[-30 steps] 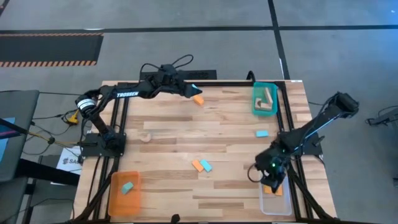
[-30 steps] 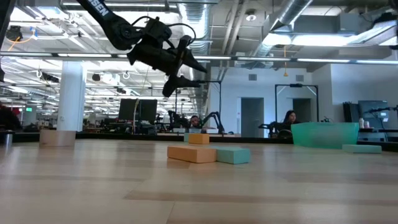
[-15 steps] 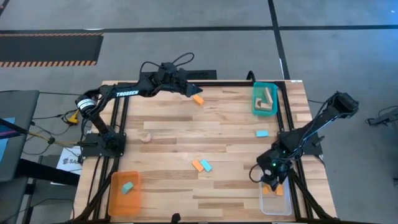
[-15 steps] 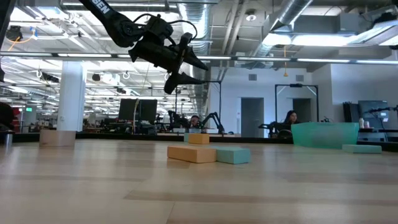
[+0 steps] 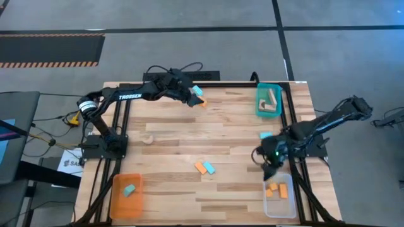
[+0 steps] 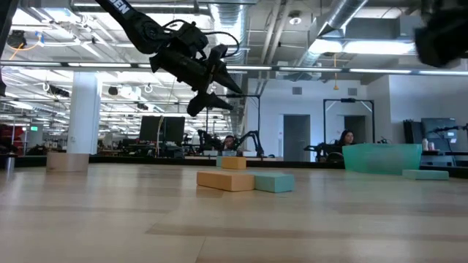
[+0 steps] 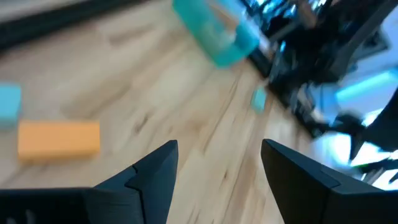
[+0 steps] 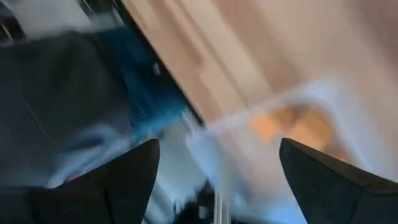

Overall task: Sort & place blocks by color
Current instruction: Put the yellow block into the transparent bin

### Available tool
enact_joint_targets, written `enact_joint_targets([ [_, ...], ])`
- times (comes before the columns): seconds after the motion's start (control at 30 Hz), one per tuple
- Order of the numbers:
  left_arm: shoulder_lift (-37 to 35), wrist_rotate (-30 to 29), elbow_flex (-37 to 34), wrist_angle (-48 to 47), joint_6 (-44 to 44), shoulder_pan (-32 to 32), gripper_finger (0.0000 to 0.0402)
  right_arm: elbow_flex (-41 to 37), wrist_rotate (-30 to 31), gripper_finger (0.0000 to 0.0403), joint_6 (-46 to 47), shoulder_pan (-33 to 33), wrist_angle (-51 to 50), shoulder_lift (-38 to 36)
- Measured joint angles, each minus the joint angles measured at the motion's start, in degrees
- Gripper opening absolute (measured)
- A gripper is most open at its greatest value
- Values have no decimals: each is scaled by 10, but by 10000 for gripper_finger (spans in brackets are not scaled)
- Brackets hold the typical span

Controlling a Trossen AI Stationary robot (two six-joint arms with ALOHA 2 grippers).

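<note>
Blocks lie scattered over the bench (image 5: 170, 142), and the newest change is at the clear tray (image 5: 278, 205) at about five o'clock: three orange blocks (image 5: 278, 190) now rest in it, where a second ago the right end effector (image 5: 270, 165) hung low over the tray with its fingers close together. That end effector has since spread its fingers wide, holds nothing, and has moved back toward four o'clock, just beyond the tray's far end, so that drop looks finished. The left end effector (image 5: 192, 96) hovers at about twelve o'clock over an orange block (image 5: 203, 103) and a teal block (image 5: 197, 91); its fingers stand part open with nothing between them. Still unsorted are an orange and teal pair (image 5: 204, 167) near the centre and a teal block (image 5: 266, 135) at three o'clock. The teal tray (image 5: 261, 104) at one o'clock holds tan wooden blocks (image 5: 271, 101), and the orange tray (image 5: 118, 200) at seven o'clock holds a teal block (image 5: 129, 190), so tray colours do not match contents.
</note>
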Motion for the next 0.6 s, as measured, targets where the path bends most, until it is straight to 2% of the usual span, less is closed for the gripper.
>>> enact_joint_targets([
  [0.13,0,-40,0,-81,45,-29,219,22,67,346,-95,-73,-18,-33],
  [0.23,0,-109,0,-153,75,-55,219,35,113,345,-176,-137,-19,-42],
  [0.33,0,-204,-1,-204,86,-77,219,44,143,345,-240,-200,-18,-41],
  [0.4,0,-244,-1,-203,89,-84,219,44,147,345,-268,-241,-17,-40],
  [0.47,1,-257,11,-203,92,-83,219,45,147,345,-287,-275,-15,-33],
  [0.53,17,-274,42,-216,71,-76,219,45,144,345,-304,-304,-19,-33],
  [0.6,41,-277,85,-266,61,-63,219,45,143,345,-319,-323,-13,-33],
])
